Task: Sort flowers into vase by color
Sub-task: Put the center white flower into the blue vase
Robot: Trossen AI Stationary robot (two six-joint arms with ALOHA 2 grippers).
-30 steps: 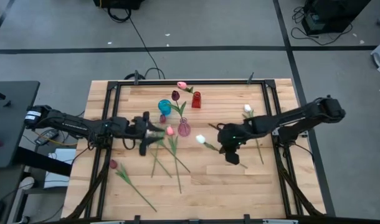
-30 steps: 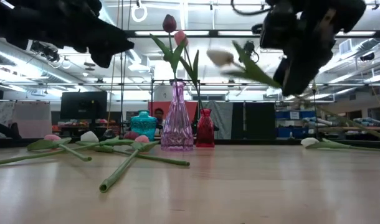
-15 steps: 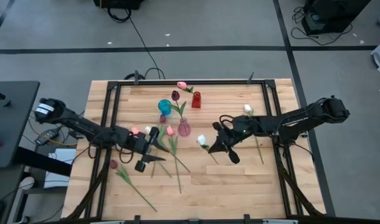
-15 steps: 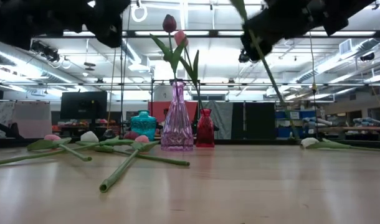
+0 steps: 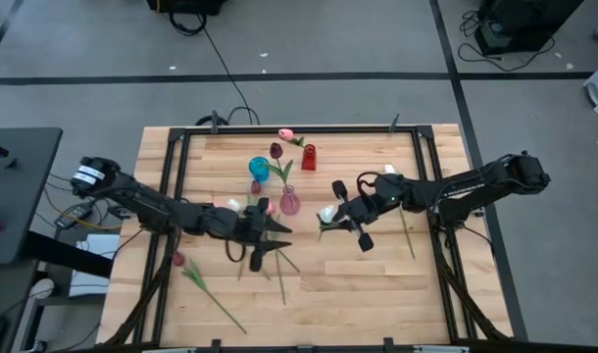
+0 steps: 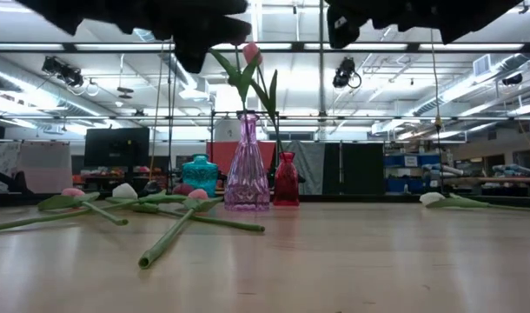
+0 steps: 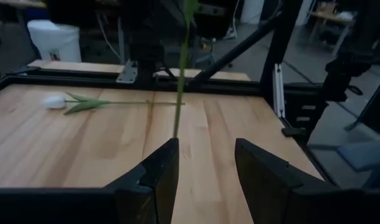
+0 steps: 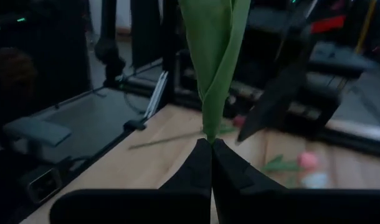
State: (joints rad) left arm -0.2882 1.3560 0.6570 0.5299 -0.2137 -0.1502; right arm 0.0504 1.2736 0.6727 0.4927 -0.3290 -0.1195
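Our right jaws are pinched tight on the green stem of a white tulip (image 5: 326,215), while our left jaws stand apart with nothing between them. The right gripper (image 5: 346,218) hangs above the table just beside the purple vase (image 5: 290,204), on the side toward the right arm's base, and in the right wrist view the stem and leaf (image 8: 213,59) rise straight up from the closed fingertips. The left gripper (image 5: 272,241) hovers on the near side of the purple vase, over a loose cluster of flowers (image 5: 265,245) lying flat on the wooden table (image 5: 377,284). In the low view the purple vase already holds a dark purple tulip (image 6: 251,54) among green leaves. Behind the purple vase stand a teal vase (image 5: 258,169) and a red vase (image 5: 309,157), with a pink flower (image 5: 286,134) standing in the red one. A dark red tulip (image 5: 178,260) lies well apart from the purple vase toward the left front corner, and another white tulip (image 5: 389,171) lies beyond the right gripper, near the table's right rail.
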